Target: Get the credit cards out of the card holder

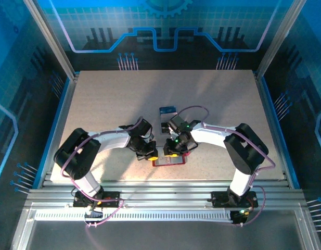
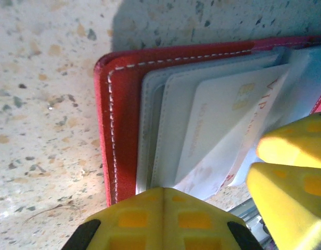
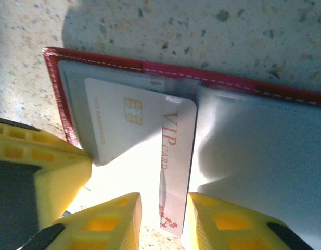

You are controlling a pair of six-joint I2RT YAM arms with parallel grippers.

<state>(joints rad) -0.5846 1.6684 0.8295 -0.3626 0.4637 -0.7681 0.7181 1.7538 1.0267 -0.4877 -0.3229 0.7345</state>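
The table (image 1: 108, 99) carries card holder (image 1: 173, 162), blue card (image 1: 168, 110).

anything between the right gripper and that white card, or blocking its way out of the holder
nothing visible: the white card sits between the fingers of the right gripper, partly out of the red holder

Robotics laboratory test cell: a speckled desk (image 1: 98, 99) enclosed by an aluminium-profile frame (image 1: 52, 36) and blue circuit-patterned panels (image 1: 165, 21), with a cabled left arm (image 1: 105, 139) and right arm (image 1: 212, 134) bolted to slotted rails (image 1: 165, 200) at its near edge.
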